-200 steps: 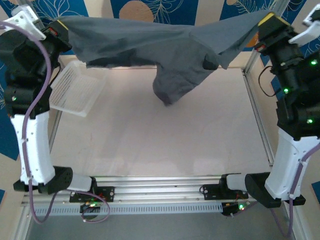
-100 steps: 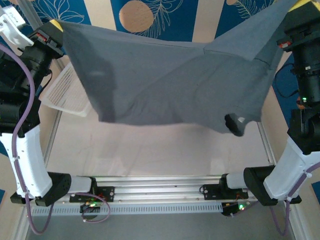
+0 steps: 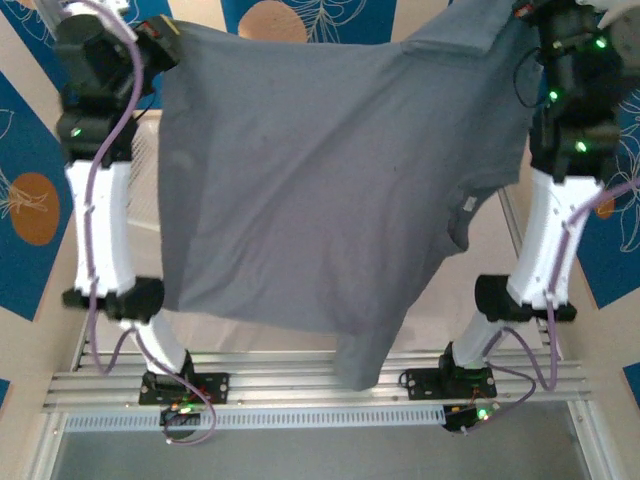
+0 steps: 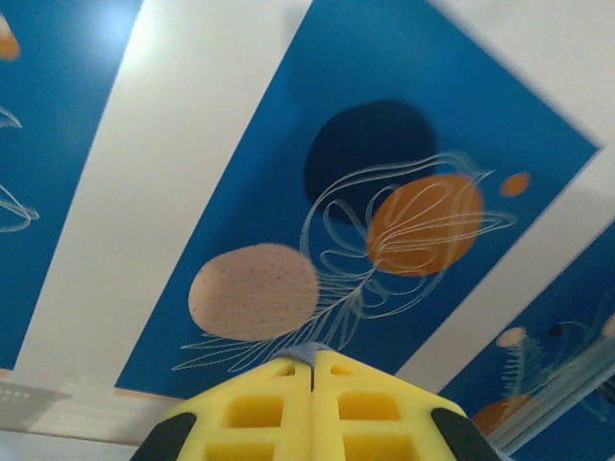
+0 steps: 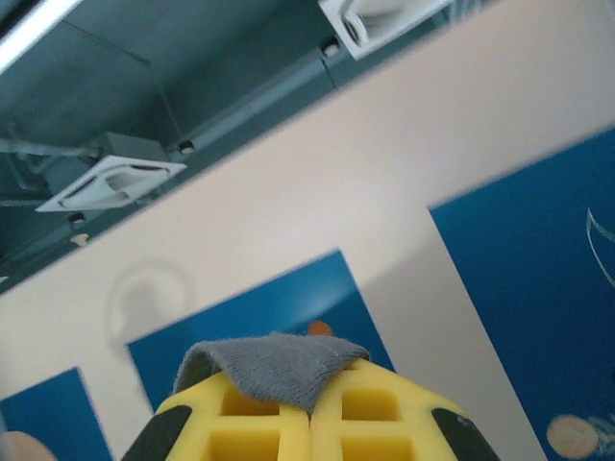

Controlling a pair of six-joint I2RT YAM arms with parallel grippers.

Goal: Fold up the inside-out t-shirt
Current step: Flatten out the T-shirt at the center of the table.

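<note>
While both arms reach high, the left pincer (image 4: 312, 366) and right pincer (image 5: 309, 386) are closed on what seem the upper corners of the hanging inside-out t-shirt (image 3: 320, 170).

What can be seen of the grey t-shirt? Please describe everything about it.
The t-shirt is plain slate grey, soft-looking thin cloth with no print. It hangs in the air as a wide, slightly creased sheet, stretched between the left hand and the right hand, each shut on one upper corner. A short sleeve sticks out on the right arm's side, and one lower corner droops toward the near rail.
</note>
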